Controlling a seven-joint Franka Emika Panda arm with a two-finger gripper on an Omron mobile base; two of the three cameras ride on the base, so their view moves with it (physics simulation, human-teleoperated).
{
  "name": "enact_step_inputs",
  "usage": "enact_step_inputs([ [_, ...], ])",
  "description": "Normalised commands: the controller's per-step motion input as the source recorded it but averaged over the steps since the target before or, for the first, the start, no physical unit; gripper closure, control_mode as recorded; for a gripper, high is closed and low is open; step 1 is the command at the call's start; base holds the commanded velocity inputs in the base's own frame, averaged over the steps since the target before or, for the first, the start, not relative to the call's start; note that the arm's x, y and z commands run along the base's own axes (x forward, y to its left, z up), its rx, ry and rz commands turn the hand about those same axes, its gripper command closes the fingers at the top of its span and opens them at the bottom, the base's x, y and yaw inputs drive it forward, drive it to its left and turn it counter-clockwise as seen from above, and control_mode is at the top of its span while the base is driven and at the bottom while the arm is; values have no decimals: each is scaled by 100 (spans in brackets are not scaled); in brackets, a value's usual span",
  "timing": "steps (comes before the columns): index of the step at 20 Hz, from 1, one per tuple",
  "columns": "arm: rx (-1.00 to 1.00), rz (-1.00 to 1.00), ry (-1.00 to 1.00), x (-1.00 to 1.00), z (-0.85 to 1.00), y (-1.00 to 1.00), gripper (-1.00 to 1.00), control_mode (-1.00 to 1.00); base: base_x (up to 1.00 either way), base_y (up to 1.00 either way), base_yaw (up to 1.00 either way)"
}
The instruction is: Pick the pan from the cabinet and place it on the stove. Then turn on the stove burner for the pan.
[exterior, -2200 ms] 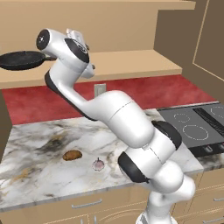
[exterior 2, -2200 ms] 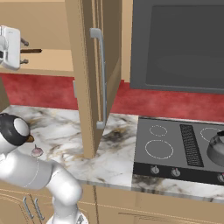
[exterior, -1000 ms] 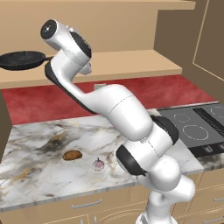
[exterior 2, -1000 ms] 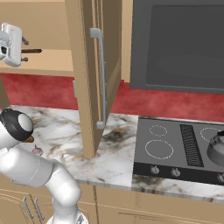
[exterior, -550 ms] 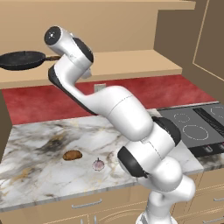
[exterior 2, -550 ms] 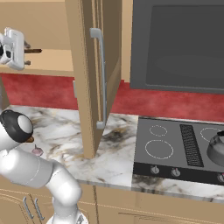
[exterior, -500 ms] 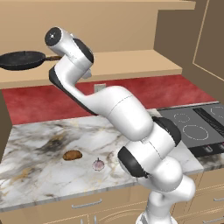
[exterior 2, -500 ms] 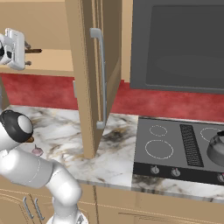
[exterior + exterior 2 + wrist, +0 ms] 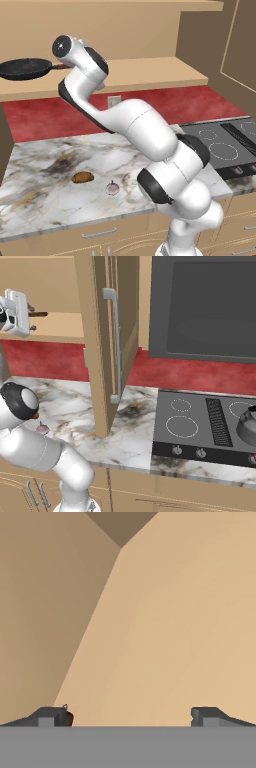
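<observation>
From the left base view we see the pan [image 9: 25, 68] lying on the shelf [image 9: 150, 72] of the cabinet, at the far left, its brownish handle [image 9: 61, 65] running right toward the white arm [image 9: 135, 125]. The arm's wrist is raised to shelf height and covers the end of that handle, so from here we cannot tell whether anything touches it. Below, on the marble counter [image 9: 45, 170], a brown potato-like lump [image 9: 82, 177] and a small pinkish bulb [image 9: 112, 188] sit near each other, well apart from the stove [image 9: 220, 145] at the right, whose white burner circles are bare.

From the right base view we see the gripper [image 9: 33, 320] at the upper left, level with the shelf, with a short piece of the pan's handle sticking out to its right. The open cabinet door [image 9: 105, 341] with its silver bar handle [image 9: 116, 343] stands between the arm and the stove. A grey kettle [image 9: 248, 425] rests on the stove's right side, and knobs [image 9: 176, 450] line its front edge.

In the hand view we see the two dark fingertips [image 9: 50, 716] set far apart at the bottom, so the gripper is spread wide with nothing between them. A small brown end shows just beside the left tip. Beyond lie the cabinet's plain tan inner walls [image 9: 165, 622].
</observation>
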Motion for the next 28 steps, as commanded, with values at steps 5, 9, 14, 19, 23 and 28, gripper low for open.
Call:
enact_step_inputs([
  [5, -1, 0, -1, 23, -5, 27, -100, -100, 0, 0, 0],
  [9, -1, 0, 0, 20, 0, 25, -100, -100, 0, 0, 0],
  [14, -2, 0, 0, 26, 0, 30, -100, -100, 0, 0, 0],
  [19, -1, 0, -4, 22, -2, 21, -100, -100, 0, 0, 0],
  [23, 0, 0, -2, 20, -9, 5, -100, -100, 0, 0, 0],
  [28, 0, 0, 0, 20, -8, 5, -100, -100, 0, 0, 0],
])
